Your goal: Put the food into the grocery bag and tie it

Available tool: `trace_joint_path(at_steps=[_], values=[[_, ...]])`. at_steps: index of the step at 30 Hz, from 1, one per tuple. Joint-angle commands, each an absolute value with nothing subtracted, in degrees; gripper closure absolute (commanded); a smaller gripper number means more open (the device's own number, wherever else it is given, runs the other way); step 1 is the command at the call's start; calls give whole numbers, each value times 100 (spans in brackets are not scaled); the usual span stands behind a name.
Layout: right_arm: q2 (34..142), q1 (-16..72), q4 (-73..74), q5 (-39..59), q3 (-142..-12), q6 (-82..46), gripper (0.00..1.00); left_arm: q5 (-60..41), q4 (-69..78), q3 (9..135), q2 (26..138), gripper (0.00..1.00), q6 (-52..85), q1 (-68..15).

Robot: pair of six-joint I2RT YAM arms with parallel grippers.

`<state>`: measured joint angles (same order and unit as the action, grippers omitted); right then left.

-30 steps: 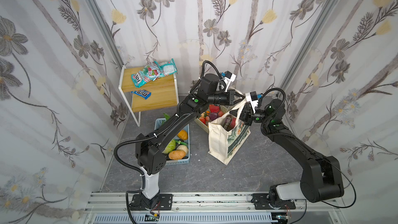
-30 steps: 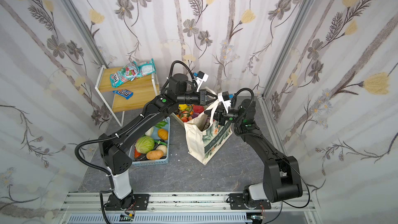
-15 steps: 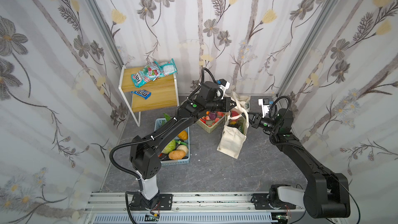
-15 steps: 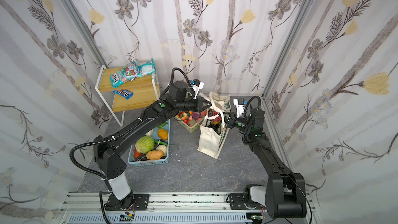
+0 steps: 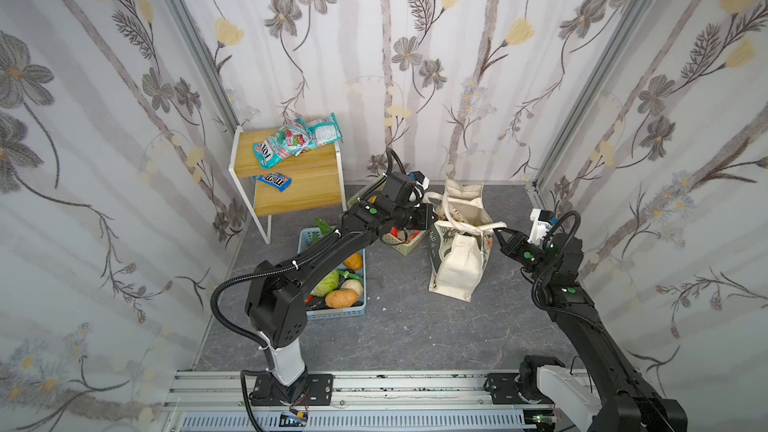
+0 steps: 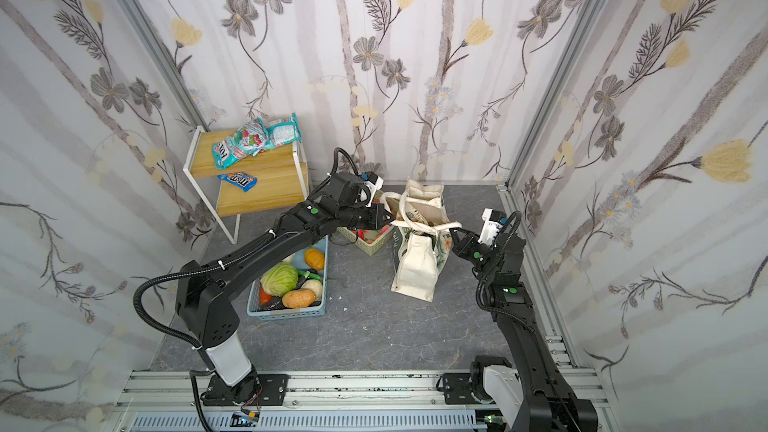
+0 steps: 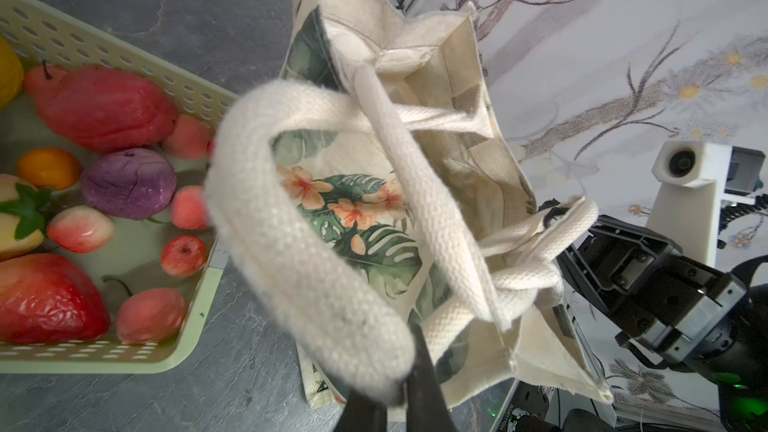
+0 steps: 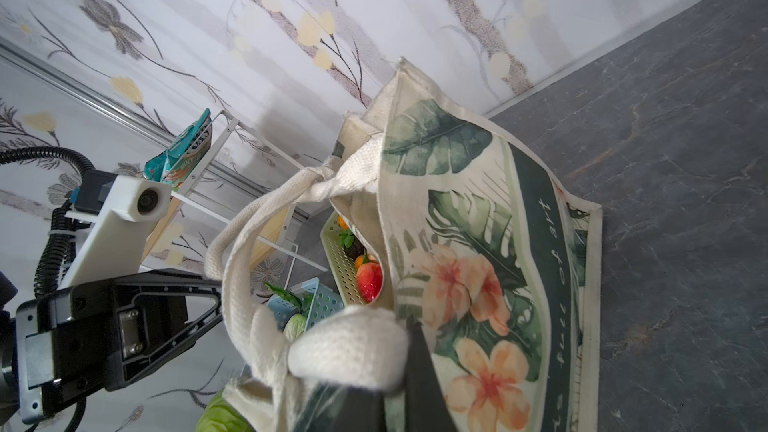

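The boxy cream canvas grocery bag [image 5: 455,272] with green leaf print stands upright on the grey stone-look floor [image 5: 407,326], right of centre in both top views, just beside the beige lattice plastic basket [image 5: 409,248] at its left. The left gripper [image 5: 432,216] reaches in from the left of the frame to the bag's upper left rim. The right gripper [image 5: 497,235] comes from the right to its upper right rim, so the bag's mouth lies between them and each arm is nearer its own side. In the left wrist view the left gripper's black fingers [image 7: 428,392] are pressed together on a thick cream woven strap handle [image 7: 291,251]. In the right wrist view the right gripper [image 8: 390,401] pinches the second strap handle [image 8: 345,351]. The two straps cross and wrap round each other over the open mouth, low and right of centre in the left wrist view, seemingly a loose half-knot. The line between the grippers runs left to right across the frame, and drawing apart along it would likely tighten the wrap. Whether food lies inside the bag cannot be told, while red and purple toy fruits [image 7: 108,108] sit in the basket and teal snack packets [image 5: 297,144] lie on the wooden shelf [image 5: 303,191] at upper left
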<state>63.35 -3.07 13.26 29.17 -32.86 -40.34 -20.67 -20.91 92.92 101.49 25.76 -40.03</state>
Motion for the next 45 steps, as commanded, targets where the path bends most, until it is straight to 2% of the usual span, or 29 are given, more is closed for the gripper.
trace_joint_path(at_steps=[1,5,10,14,19,26,28,31,33,37,42,45], values=[[6371,-522,1255,1354,-3260,-4247,100,-1123,-2532,9080,10055,100,2564,-3811],[6440,-815,1257,1556,-3269,-4246,100,-646,-2563,8941,10238,100,2580,-3742],[6647,-1391,1219,2260,-3385,-4327,100,-45,-2481,8619,10416,100,2880,-3552],[6982,-1645,1201,2719,-3525,-4307,100,-358,-2164,8367,10447,100,3062,-3507],[7494,-1720,1097,2694,-3495,-4036,100,-711,-2102,8367,10556,100,3188,-3650],[7925,-1737,1234,2831,-3398,-3741,93,-1185,-1950,8396,10575,100,3351,-3865],[7920,-1729,1309,3032,-3432,-3668,89,-1421,-1833,8436,10535,87,3391,-3887],[7931,-1725,1084,3184,-3600,-3436,86,-1709,-1808,8507,10432,75,3398,-3869],[7984,-1727,876,3261,-3735,-3257,81,-1805,-1754,8484,10303,58,3440,-3846],[8129,-1734,545,3356,-3935,-2955,71,-1806,-1786,8413,10011,41,3508,-3747],[8258,-1749,353,3561,-4108,-2768,63,-1650,-2163,8473,9797,28,3388,-3635],[8225,-1776,248,3730,-4196,-2688,50,-1565,-2243,8439,9711,25,3323,-3580]])
